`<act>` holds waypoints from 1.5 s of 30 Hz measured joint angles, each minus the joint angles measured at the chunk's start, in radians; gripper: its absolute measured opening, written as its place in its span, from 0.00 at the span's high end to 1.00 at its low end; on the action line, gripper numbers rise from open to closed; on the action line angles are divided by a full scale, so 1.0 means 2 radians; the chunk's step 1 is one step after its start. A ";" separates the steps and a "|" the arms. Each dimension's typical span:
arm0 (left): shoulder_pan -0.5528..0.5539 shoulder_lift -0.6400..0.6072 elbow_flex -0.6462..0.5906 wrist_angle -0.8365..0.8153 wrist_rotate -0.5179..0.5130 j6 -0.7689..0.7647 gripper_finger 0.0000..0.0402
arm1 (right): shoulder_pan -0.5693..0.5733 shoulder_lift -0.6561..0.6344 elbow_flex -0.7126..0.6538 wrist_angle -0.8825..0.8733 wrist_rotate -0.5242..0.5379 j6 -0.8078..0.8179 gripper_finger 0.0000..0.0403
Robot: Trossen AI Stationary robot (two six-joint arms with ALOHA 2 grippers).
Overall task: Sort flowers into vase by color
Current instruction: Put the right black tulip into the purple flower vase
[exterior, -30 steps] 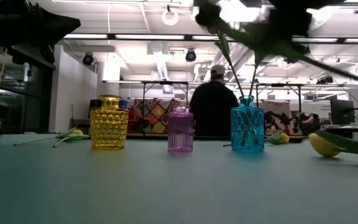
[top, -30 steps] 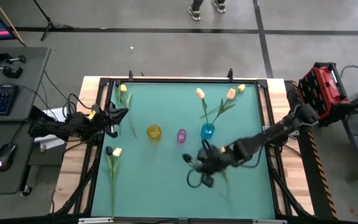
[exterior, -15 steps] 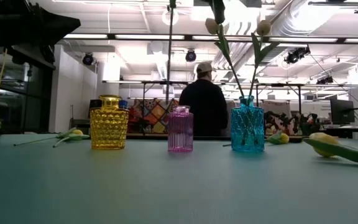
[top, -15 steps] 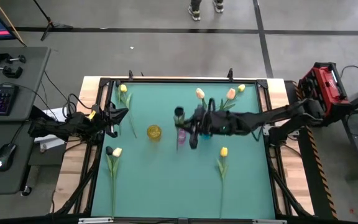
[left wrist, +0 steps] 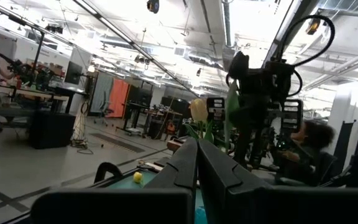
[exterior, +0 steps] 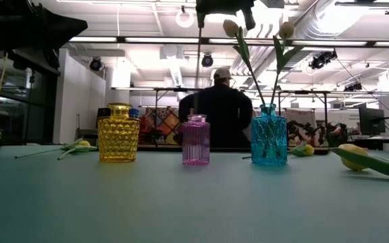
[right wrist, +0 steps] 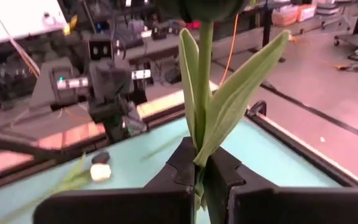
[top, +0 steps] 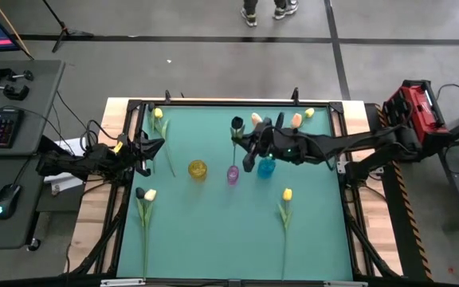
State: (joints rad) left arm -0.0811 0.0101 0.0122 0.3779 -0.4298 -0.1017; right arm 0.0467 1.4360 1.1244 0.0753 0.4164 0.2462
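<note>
Your right gripper (top: 248, 151) is clamped on a dark tulip (top: 237, 124) by its stem, above the pink vase (top: 233, 174); the stem tip is in its mouth. Two peach tulips sit in the blue vase (exterior: 269, 140) (yellows lie loose). Left gripper (top: 151, 147) closed, empty, at the table's left edge.

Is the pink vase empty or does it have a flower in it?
It has a flower in it. The pink vase has the dark tulip's stem inside; the right gripper holds the dark tulip.
</note>
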 joint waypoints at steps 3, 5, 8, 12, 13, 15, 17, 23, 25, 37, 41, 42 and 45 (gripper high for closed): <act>0.000 0.000 0.000 0.000 0.000 0.000 1.00 | 0.000 0.002 0.000 -0.007 0.000 0.012 1.00; 0.000 0.000 0.000 0.000 0.000 0.000 1.00 | 0.000 0.002 0.000 -0.010 0.000 0.011 1.00; 0.000 0.000 0.000 0.000 0.000 0.000 1.00 | 0.001 0.002 0.000 -0.019 0.001 0.004 1.00; 0.000 0.000 0.000 0.000 0.000 0.000 1.00 | 0.001 0.002 0.000 -0.034 -0.001 0.009 1.00; 0.000 0.000 0.000 0.000 0.000 0.000 1.00 | 0.001 0.002 0.000 -0.037 -0.002 0.011 1.00; 0.000 0.000 0.000 0.000 0.000 0.000 1.00 | 0.001 0.002 0.000 -0.036 -0.009 0.013 1.00; 0.000 0.000 0.000 0.000 0.000 0.000 1.00 | 0.001 0.002 0.000 -0.032 -0.022 0.012 1.00; 0.000 0.000 0.000 0.000 0.000 0.000 1.00 | 0.001 0.002 0.000 -0.048 -0.065 0.018 0.88; 0.000 0.000 0.000 0.000 0.000 0.000 1.00 | 0.001 0.002 0.000 -0.064 -0.073 0.031 0.78; 0.000 0.000 0.000 0.000 0.000 0.000 1.00 | 0.003 -0.029 0.000 -0.206 -0.179 0.104 0.25; 0.000 0.000 0.000 0.000 0.000 0.000 1.00 | 0.006 -0.043 0.000 -0.270 -0.238 0.146 0.23; 0.000 0.000 0.000 0.000 0.000 0.000 1.00 | 0.009 -0.045 0.000 -0.284 -0.247 0.153 0.23; 0.000 0.000 0.000 0.000 0.000 0.000 1.00 | 0.023 -0.045 0.000 -0.323 -0.270 0.167 0.23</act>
State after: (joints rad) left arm -0.0809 0.0101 0.0121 0.3777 -0.4299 -0.1017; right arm 0.0928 1.3453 1.1244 -0.5715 -0.1238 0.5794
